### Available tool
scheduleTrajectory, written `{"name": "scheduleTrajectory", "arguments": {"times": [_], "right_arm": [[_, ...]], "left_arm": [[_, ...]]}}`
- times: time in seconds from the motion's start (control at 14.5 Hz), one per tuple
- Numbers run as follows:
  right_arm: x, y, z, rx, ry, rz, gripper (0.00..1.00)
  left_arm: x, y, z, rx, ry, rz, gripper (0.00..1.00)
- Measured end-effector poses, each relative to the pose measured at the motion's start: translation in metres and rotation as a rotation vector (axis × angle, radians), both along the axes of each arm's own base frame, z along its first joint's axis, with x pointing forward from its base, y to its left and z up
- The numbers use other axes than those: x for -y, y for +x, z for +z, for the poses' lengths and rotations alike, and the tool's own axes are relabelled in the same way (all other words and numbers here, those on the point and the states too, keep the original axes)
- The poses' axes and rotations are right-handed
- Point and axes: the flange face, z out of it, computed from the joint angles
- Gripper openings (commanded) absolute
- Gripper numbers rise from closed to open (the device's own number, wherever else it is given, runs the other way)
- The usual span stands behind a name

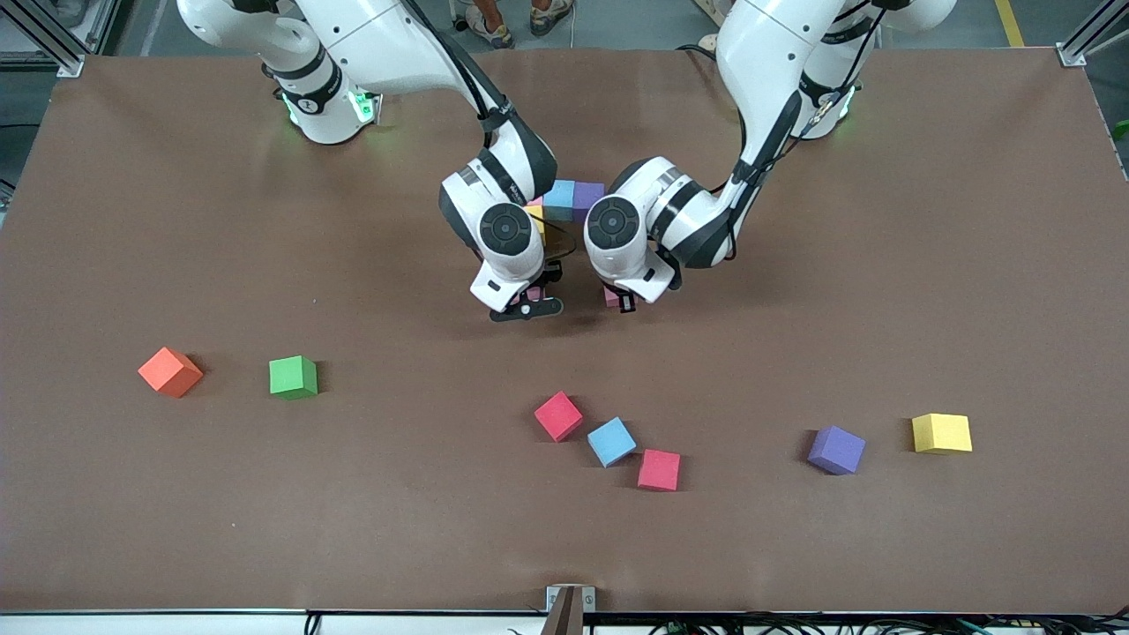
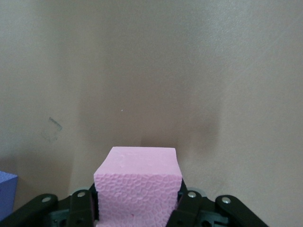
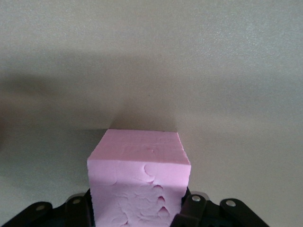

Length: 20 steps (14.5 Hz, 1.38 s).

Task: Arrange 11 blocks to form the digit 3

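Both arms low over mid-table, side by side, just nearer the camera than the started figure. Left gripper (image 2: pixel 137 208) pinching a pink cube (image 2: pixel 138 182); right gripper (image 3: pixel 137 208) likewise clamped on a second pink cube (image 3: pixel 138 175). Started digit 3 partly hidden under the wrists: light blue cube (image 1: pixel 559 198) touching purple cube (image 1: pixel 587 196), a yellow cube (image 1: pixel 535 218) peeking beside them.

Loose, nearer the camera: green cube (image 1: pixel 293 377), red cube (image 1: pixel 557 415), light blue cube (image 1: pixel 611 441), pink-red cube (image 1: pixel 659 469), purple cube (image 1: pixel 836 450), yellow cube (image 1: pixel 941 433). Orange cube (image 1: pixel 169 371) not needed.

Judged step: seating both pink cubes. Advice: lower square to the rows, faces flush with neighbours, one arm at a time to avoid wrist contact, release only once resting flat.
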Motion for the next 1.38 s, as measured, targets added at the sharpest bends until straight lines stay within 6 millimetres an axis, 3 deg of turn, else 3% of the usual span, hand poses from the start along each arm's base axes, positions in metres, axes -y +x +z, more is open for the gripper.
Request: {"name": "scheduleTrajectory", "arguments": {"times": [1.38], "right_arm": [[0.001,-0.001,-0.001,-0.002,-0.003,-0.001,0.33]], "left_arm": [[0.007,-0.011,-0.002,-0.013,-0.003,-0.017,0.01]]}}
